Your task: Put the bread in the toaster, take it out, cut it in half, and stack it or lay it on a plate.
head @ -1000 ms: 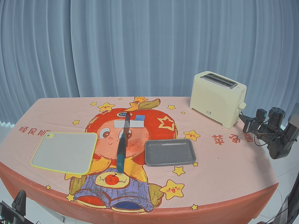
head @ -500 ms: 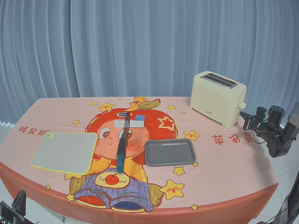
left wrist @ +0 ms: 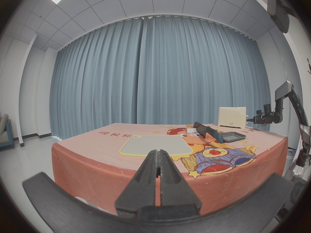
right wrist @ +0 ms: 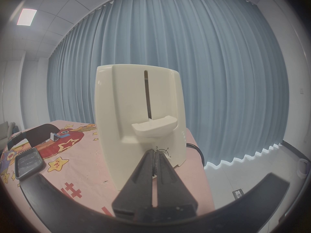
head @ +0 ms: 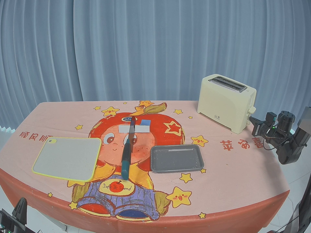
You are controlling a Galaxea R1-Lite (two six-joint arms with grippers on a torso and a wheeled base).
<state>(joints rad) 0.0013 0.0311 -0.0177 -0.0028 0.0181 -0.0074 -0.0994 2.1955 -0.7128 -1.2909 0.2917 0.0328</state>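
The right jaws are pressed shut, holding nothing, with their tips close under the lever [right wrist: 155, 125] of the toaster [head: 226, 102]; whether they touch it I cannot tell. The toaster stands directly ahead of them, lever end facing them, its long axis and top slots running straight away from the tips. The left jaws, also shut and empty, hang off the near edge of the counter [head: 246, 178]. Ahead of them lies the cutting board [head: 67, 158], beyond it the knife [head: 127, 149], lengthwise near to far with its handle nearest, then the grey plate [head: 176, 160].
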